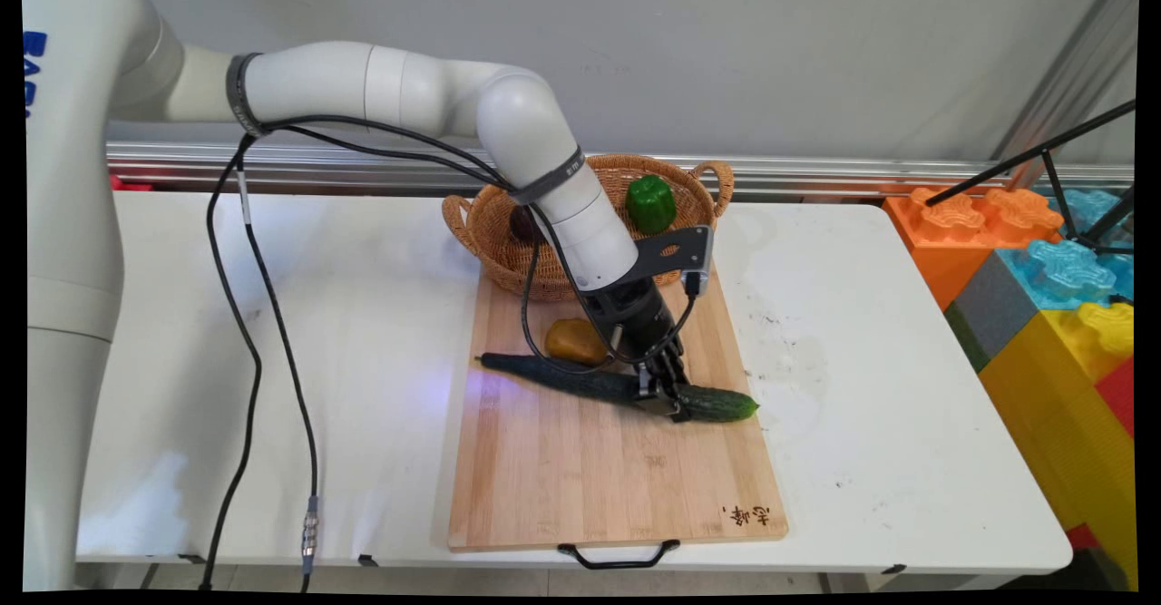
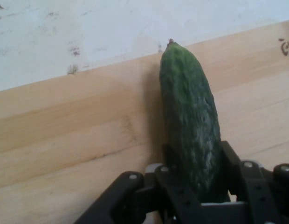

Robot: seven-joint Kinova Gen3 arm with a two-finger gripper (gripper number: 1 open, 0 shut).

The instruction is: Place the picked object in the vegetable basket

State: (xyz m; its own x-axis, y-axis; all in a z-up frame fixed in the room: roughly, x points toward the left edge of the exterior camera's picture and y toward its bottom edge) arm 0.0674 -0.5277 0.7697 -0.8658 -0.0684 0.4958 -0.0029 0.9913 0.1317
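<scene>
We see the gripper (image 1: 665,394) lowered onto the cucumber (image 1: 580,378), its fingers (image 2: 233,163) pinching the dark green skin on both sides near the right end. The cucumber lies flat across the middle of the bamboo cutting board (image 1: 617,478) on the white table (image 1: 871,405). Just behind it, a brownish potato (image 1: 575,340) rests on the board. At the board's far end we find a wicker basket (image 1: 508,233) holding a green bell pepper (image 1: 651,203). Colourful foam blocks (image 1: 1052,287) stand off the table's right side
</scene>
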